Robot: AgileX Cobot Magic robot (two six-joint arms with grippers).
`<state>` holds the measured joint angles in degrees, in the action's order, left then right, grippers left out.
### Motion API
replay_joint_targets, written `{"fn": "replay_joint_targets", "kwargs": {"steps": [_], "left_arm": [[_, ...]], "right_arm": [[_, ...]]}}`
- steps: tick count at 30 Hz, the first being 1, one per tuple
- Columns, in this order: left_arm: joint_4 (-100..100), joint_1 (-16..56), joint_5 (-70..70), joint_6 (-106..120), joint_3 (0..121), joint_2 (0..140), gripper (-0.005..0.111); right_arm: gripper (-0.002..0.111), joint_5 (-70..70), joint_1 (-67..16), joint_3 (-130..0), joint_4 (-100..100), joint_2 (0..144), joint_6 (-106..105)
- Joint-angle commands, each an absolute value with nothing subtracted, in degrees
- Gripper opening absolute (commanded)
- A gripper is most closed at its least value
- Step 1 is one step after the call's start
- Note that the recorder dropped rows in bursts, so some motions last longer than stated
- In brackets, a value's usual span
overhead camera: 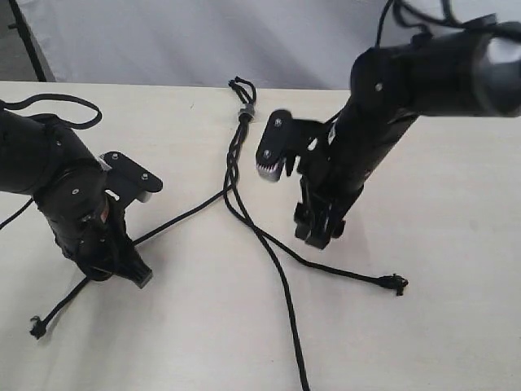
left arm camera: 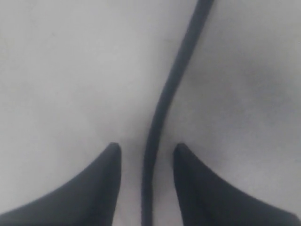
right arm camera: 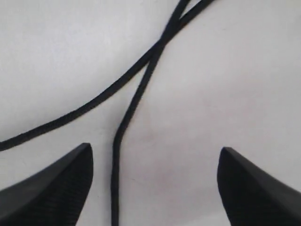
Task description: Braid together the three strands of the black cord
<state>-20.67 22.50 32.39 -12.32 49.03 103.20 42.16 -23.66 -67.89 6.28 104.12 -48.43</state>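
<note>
The black cord [overhead camera: 234, 167] lies on the bench [overhead camera: 456, 244]. Only a short bit just below its knot [overhead camera: 244, 112] looks twisted. Past that the three strands [overhead camera: 281, 269] fan out loose, so I'd guess most of the braiding is left. The left gripper [left arm camera: 146, 148] is slightly parted and straddles the strand left of the knot without pinching it. The right gripper [right arm camera: 155, 149] gapes wide over the strand to the right.

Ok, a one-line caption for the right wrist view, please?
Open jaws over a pale table, one black strand running between them and a second strand crossing it just beyond.
</note>
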Motion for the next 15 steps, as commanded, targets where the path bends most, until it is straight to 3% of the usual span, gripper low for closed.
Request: {"fn": "replay_joint_targets", "kwargs": {"steps": [1, 7, 15], "left_arm": [[-13.15, 22.88, 26.97, -13.87, 48.49, 97.5, 0.038], [-1.81, 32.09, 19.98, -11.94, 49.94, 92.05, 0.038], [-0.79, 45.83, 33.77, -16.85, 67.5, 108.24, 0.038]], "right_arm": [[0.07, 41.91, -16.31, -67.88, 6.16, 96.54, -43.64], [0.07, 37.19, -4.17, -64.82, 8.03, 94.88, -41.39], [0.07, 38.04, -2.23, -64.56, 16.41, 94.4, -47.58]]}}
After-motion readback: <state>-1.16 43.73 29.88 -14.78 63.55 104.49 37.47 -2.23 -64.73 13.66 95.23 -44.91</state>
